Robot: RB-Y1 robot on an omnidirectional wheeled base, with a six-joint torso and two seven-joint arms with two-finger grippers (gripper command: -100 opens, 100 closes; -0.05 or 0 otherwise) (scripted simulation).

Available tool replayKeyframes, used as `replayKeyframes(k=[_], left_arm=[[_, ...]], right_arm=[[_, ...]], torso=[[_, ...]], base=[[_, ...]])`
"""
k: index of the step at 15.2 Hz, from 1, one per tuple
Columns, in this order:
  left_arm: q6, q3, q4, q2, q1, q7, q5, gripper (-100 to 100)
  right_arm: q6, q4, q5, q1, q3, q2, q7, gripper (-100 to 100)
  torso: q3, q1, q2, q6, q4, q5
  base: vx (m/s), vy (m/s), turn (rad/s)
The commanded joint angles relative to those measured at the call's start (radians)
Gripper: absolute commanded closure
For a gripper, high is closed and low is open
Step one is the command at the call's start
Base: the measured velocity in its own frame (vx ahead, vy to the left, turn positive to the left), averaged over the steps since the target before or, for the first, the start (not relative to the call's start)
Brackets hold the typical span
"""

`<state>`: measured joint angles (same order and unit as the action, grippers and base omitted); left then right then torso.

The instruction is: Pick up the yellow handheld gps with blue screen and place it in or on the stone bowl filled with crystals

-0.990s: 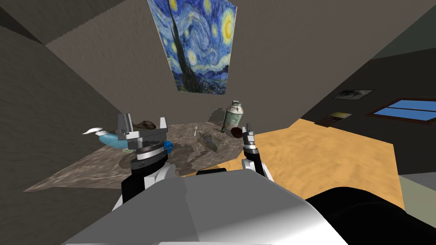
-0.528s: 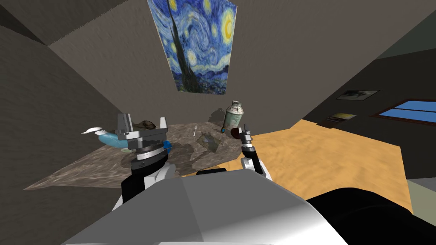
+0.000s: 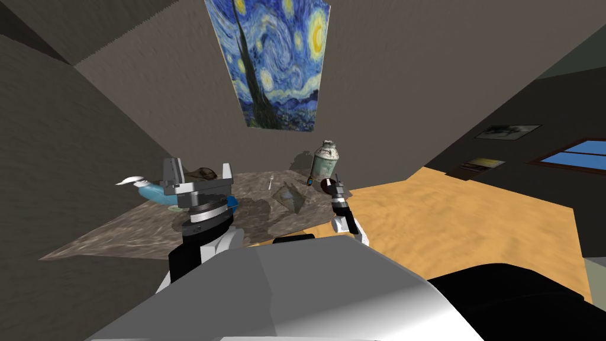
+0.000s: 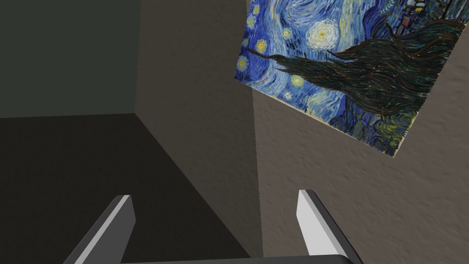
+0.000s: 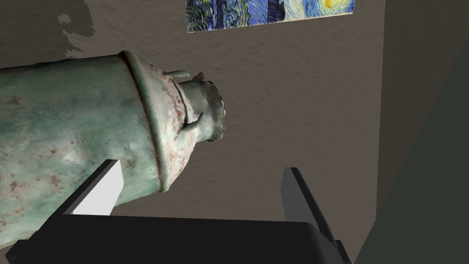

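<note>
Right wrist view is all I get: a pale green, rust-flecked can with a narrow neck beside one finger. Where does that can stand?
Observer: The can stands upright at the far edge of a mottled brown tabletop.
Operator: Anything else close by?
Observer: A dark reddish-brown round object lies right beside the right gripper, on the near side of the can.
Operator: And the other arm?
Observer: The left gripper hangs above the tabletop's left part, fingers open.
</note>
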<state>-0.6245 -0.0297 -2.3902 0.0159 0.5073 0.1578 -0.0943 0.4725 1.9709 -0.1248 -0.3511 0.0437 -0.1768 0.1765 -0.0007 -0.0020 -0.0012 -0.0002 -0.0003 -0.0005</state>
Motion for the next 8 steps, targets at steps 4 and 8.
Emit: replayKeyframes(k=[4, 8], left_arm=[[0.0, 0.0, 0.0, 0.0, 0.0, 0.0, 0.0, 0], [0.0, 0.0, 0.0, 0.0, 0.0, 0.0, 0.0, 0]], right_arm=[[-0.002, -0.095, -0.081, 0.057, 0.024, -0.014, 0.094, -100], [-0.006, -0.166, -0.142, 0.102, 0.044, -0.019, 0.163, -100]], torso=[[0.0, 0.0, 0.0, 0.0, 0.0, 0.0], [0.0, 0.0, 0.0, 0.0, 0.0, 0.0]], base=[[0.006, -0.024, 0.03], [0.003, -0.023, 0.034]])
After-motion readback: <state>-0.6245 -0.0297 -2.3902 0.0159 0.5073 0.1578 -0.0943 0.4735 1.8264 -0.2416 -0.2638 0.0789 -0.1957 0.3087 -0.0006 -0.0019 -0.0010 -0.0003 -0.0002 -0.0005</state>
